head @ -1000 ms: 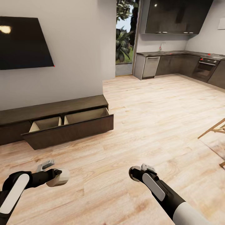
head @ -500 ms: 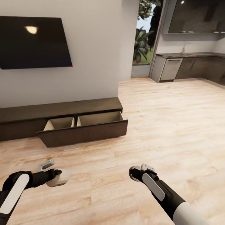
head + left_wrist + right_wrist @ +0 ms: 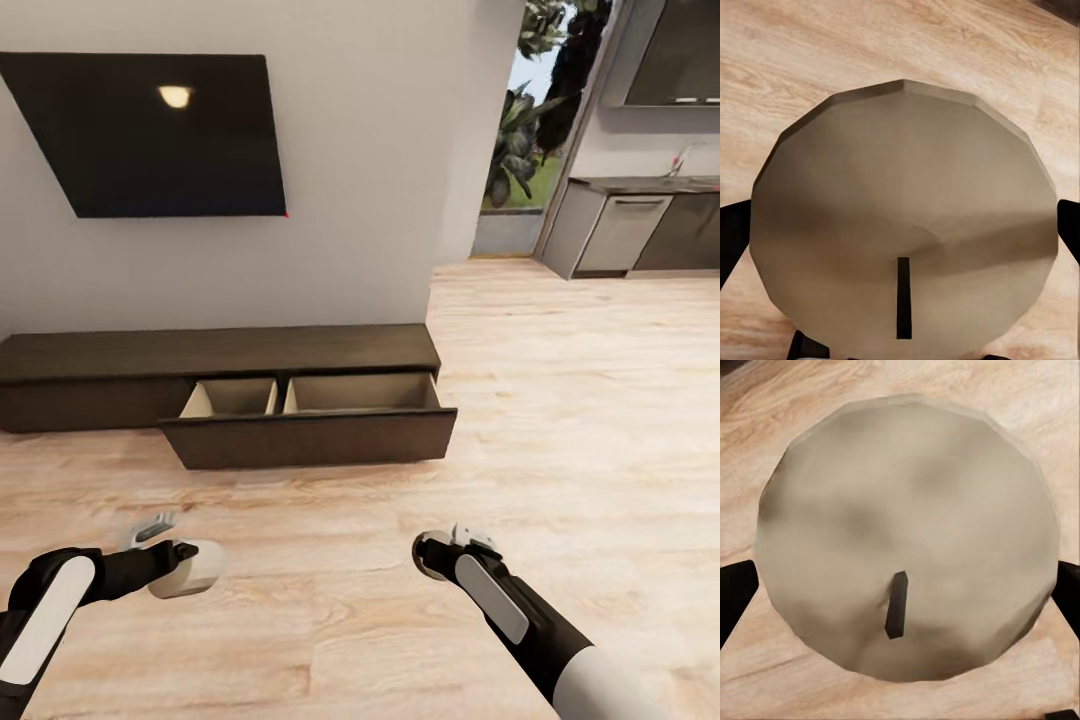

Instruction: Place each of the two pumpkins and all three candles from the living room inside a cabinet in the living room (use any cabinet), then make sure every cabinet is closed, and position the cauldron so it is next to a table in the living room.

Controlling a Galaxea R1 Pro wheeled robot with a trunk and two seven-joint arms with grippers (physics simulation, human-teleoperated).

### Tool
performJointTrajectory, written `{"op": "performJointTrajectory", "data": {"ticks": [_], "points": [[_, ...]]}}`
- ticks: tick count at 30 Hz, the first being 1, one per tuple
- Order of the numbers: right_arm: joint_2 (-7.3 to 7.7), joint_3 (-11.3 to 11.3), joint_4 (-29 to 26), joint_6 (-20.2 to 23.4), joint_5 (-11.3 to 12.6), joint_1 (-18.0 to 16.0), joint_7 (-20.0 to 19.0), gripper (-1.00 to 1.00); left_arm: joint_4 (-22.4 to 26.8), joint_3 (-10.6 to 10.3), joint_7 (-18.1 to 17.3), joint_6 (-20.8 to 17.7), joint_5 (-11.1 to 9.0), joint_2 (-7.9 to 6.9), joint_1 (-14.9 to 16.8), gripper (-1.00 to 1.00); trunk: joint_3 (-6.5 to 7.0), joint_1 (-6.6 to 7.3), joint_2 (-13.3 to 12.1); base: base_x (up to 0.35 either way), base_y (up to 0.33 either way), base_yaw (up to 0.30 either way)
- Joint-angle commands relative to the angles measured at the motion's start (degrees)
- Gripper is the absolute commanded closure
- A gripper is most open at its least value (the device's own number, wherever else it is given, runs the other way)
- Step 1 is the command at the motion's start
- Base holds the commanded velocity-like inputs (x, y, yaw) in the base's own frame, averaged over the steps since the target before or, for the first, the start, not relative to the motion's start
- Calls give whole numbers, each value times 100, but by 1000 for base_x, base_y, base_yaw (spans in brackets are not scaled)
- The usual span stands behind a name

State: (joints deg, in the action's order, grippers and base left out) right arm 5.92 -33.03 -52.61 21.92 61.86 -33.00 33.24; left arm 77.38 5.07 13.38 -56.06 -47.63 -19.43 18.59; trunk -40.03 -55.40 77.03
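The cabinet point(image 3: 120, 355) runs along the wall ahead, its wide drawer point(image 3: 310, 435) pulled out, and the pale beige insides that I can see hold nothing. My left gripper point(image 3: 188, 567) is shut on a pale candle point(image 3: 900, 217), whose rounded top and dark wick face the left wrist camera. A second candle point(image 3: 907, 540) sits in my right gripper point(image 3: 436, 556), which is shut on it, with dark fingers point(image 3: 735, 592) at its sides. Both grippers hang low over the wood floor, well short of the drawer. Pumpkins, cauldron and table are out of view.
A black TV point(image 3: 160, 135) hangs on the white wall above the cabinet. At the back right a glass opening with plants point(image 3: 520, 150) and grey kitchen units point(image 3: 630, 230) show. Bare wooden floor point(image 3: 560, 400) lies between me and the cabinet.
The whole view has swung, so the cabinet and TV now sit more central and face-on and the kitchen has slid off to the right. Both arms keep their pose with the candles.
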Motion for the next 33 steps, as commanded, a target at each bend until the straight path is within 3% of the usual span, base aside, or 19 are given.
{"op": "performJointTrajectory", "data": {"ticks": [1, 7, 12, 33], "points": [[9, -20, -13, 5, 28, -5, 31, 100, 5, -2, 51, -19, -80, 0, 5, 100, -5, -3, 3, 297, -139, 256], [14, -20, -13, 2, 28, -5, -13, 100, 5, -14, 51, -19, -82, 0, 4, 100, -5, -3, 3, 281, -203, 46], [15, -18, -13, -3, 28, -5, -25, 100, 5, -15, 51, -19, -80, 0, 6, 100, -5, -3, 3, 278, -166, -213], [15, -19, -21, -2, 28, -6, -28, 100, 5, -4, 51, -19, -80, 0, 6, 100, 6, -3, 3, 326, -6, 0]]}}
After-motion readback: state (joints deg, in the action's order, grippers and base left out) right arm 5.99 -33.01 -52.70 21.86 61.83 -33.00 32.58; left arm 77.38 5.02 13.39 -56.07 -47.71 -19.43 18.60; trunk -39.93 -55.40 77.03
